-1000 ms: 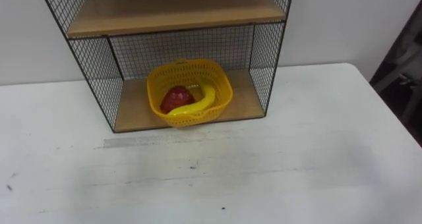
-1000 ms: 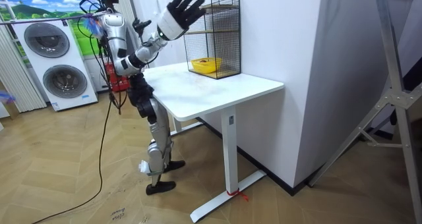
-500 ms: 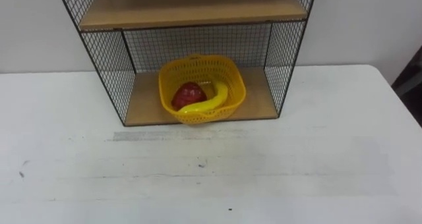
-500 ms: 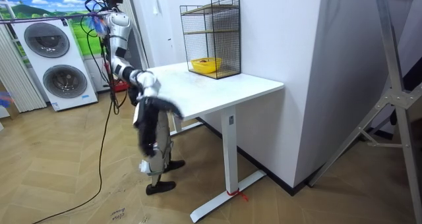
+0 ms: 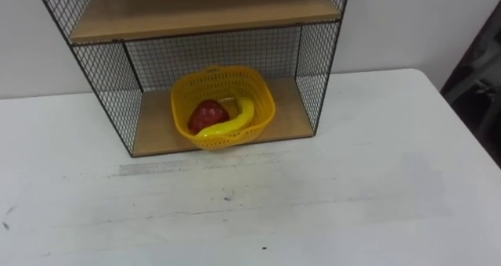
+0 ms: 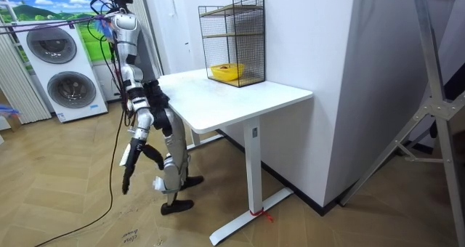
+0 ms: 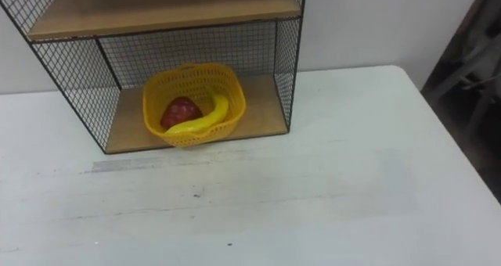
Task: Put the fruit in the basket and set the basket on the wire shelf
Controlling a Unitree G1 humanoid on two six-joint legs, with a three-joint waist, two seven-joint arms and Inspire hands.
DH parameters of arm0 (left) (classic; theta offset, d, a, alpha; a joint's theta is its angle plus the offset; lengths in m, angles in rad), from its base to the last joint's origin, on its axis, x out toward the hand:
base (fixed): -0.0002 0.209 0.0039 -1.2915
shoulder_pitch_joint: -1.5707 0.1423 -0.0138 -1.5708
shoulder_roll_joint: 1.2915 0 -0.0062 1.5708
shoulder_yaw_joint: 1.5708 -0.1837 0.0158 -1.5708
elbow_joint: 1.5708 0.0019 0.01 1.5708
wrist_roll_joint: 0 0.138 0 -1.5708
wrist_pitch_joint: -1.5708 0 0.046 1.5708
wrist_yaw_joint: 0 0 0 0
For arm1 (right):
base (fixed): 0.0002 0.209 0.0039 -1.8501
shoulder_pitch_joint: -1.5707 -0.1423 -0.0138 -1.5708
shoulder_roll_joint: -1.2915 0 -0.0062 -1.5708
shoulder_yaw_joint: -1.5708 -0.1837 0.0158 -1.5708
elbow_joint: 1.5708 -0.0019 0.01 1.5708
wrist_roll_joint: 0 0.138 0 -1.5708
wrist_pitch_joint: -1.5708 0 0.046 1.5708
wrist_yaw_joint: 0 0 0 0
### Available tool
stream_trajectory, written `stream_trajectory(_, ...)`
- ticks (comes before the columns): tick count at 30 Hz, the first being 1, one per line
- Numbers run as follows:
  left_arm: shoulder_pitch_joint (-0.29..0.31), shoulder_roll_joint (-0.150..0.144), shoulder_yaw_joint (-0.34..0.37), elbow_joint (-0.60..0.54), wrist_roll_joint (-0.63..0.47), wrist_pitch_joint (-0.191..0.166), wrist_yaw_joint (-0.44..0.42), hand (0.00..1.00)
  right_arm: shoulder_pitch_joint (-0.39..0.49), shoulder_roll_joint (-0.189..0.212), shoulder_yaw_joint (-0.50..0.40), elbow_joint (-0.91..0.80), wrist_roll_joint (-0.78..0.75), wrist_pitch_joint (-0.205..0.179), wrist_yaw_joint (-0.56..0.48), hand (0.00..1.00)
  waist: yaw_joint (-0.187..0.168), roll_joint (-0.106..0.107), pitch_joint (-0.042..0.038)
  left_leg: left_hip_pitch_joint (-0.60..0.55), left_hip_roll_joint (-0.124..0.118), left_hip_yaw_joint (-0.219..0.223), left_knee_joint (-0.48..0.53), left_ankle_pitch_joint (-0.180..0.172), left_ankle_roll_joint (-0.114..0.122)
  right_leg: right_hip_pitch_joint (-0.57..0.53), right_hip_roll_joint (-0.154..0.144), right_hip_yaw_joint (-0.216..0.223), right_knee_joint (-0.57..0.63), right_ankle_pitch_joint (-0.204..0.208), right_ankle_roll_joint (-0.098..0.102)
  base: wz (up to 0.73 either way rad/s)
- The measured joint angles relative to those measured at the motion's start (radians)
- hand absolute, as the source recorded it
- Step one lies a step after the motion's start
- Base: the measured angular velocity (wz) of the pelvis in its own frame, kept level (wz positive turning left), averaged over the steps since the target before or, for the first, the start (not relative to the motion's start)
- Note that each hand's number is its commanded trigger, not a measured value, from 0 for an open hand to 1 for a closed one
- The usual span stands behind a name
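Note:
A yellow plastic basket (image 5: 222,73) stands on the lower board of the black wire shelf (image 5: 291,113), near its middle. Inside it lie a yellow banana (image 5: 232,122) and a red fruit (image 5: 206,113). In the room view the basket (image 6: 227,72) shows in the shelf (image 6: 232,36) at the back of the white table (image 6: 240,98). I stand at the table's end on the room view's left, facing the shelf. My right hand (image 6: 126,180) hangs low beside my legs, far from the basket.
The shelf's upper wooden board (image 5: 203,12) carries something partly cut off at the top of my view. The table's right edge (image 5: 462,117) runs close by, with dark gear beyond it. Two washing machines (image 6: 54,73) stand behind me.
My right arm has swung down from above the table to hang at my side. The head view shifted sideways and back; basket and fruit stay put in the shelf.

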Motion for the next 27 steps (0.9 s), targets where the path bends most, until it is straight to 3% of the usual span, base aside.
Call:
stream_trajectory(2, -0.010, -0.003, -0.048, 0.056, 0.114, 0.044, -0.063, 0.00, -0.010, -0.003, 0.066, 0.031, -0.111, 0.027, 0.071, 0.00, 0.003, 0.001, 0.0003, 0.011, 0.003, 0.009, 0.001, -0.001, 0.001, 0.011, 0.001, 0.006, -0.003, -0.002, 0.000, -0.14)
stream_trajectory(4, -0.021, -0.002, -0.149, 0.068, 0.288, 0.089, -0.126, 0.00, -0.027, -0.011, 0.189, 0.054, -0.255, 0.055, 0.156, 0.00, 0.005, -0.003, 0.0005, 0.019, 0.001, 0.009, -0.005, -0.002, 0.003, 0.011, 0.002, 0.018, -0.004, 0.001, 0.003, -0.14)
stream_trajectory(7, -0.063, 0.007, -0.264, 0.068, 0.514, 0.142, -0.173, 0.00, -0.073, -0.013, 0.261, 0.069, -0.393, 0.089, 0.260, 0.00, -0.006, -0.005, 0.0007, 0.030, -0.007, 0.003, -0.017, -0.001, 0.002, 0.022, -0.002, 0.015, -0.009, 0.005, 0.007, 0.00)
stream_trajectory(10, -0.129, 0.023, -0.385, 0.063, 0.676, 0.170, -0.208, 0.00, -0.134, -0.015, 0.348, 0.115, -0.487, 0.114, 0.357, 0.00, -0.026, -0.006, 0.0026, 0.043, -0.008, -0.002, -0.021, 0.002, -0.002, 0.041, -0.001, 0.003, -0.024, 0.013, 0.013, 0.12)
stream_trajectory(12, -0.168, 0.020, -0.426, 0.061, 0.757, 0.177, -0.219, 0.00, -0.147, -0.015, 0.393, 0.115, -0.532, 0.119, 0.404, 0.00, -0.028, -0.005, 0.0033, 0.046, -0.008, 0.003, -0.020, 0.003, -0.003, 0.045, -0.001, -0.003, -0.024, 0.012, 0.013, 0.00)
stream_trajectory(14, -0.178, 0.010, -0.441, 0.058, 0.808, 0.191, -0.242, 0.00, -0.156, -0.010, 0.395, 0.112, -0.544, 0.131, 0.433, 0.00, -0.027, -0.006, 0.0064, 0.045, -0.006, 0.006, -0.010, 0.003, -0.004, 0.046, -0.001, -0.005, -0.025, 0.007, 0.006, 0.00)
stream_trajectory(16, -0.181, 0.008, -0.486, 0.046, 0.865, 0.215, -0.263, 0.00, -0.161, -0.010, 0.399, 0.102, -0.544, 0.140, 0.460, 0.00, -0.028, 0.000, 0.0161, 0.040, -0.003, 0.003, 0.006, 0.003, -0.004, 0.045, 0.001, -0.004, -0.025, 0.006, 0.004, 0.00)
stream_trajectory(18, -0.181, 0.006, -0.501, 0.036, 0.913, 0.229, -0.272, 0.00, -0.168, -0.006, 0.419, 0.101, -0.546, 0.140, 0.473, 0.00, -0.027, 0.004, 0.0185, 0.033, -0.004, -0.006, 0.014, 0.003, -0.003, 0.042, 0.001, -0.004, -0.024, 0.005, 0.004, -0.03)
stream_trajectory(22, -0.180, 0.002, -0.534, 0.029, 0.978, 0.237, -0.286, 0.00, -0.179, 0.002, 0.473, 0.107, -0.590, 0.134, 0.536, 0.00, -0.027, 0.006, 0.0174, 0.028, -0.006, -0.007, 0.001, 0.004, -0.005, 0.033, 0.003, 0.005, -0.023, 0.006, 0.005, -0.01)
stream_trajectory(27, -0.174, 0.005, -0.557, 0.029, 0.984, 0.252, -0.306, 0.00, -0.173, -0.006, 0.498, 0.107, -0.641, 0.134, 0.569, 0.00, -0.027, 0.007, 0.0148, 0.036, -0.008, -0.004, -0.006, 0.015, 0.001, 0.036, 0.003, 0.005, -0.023, 0.009, 0.008, -0.01)
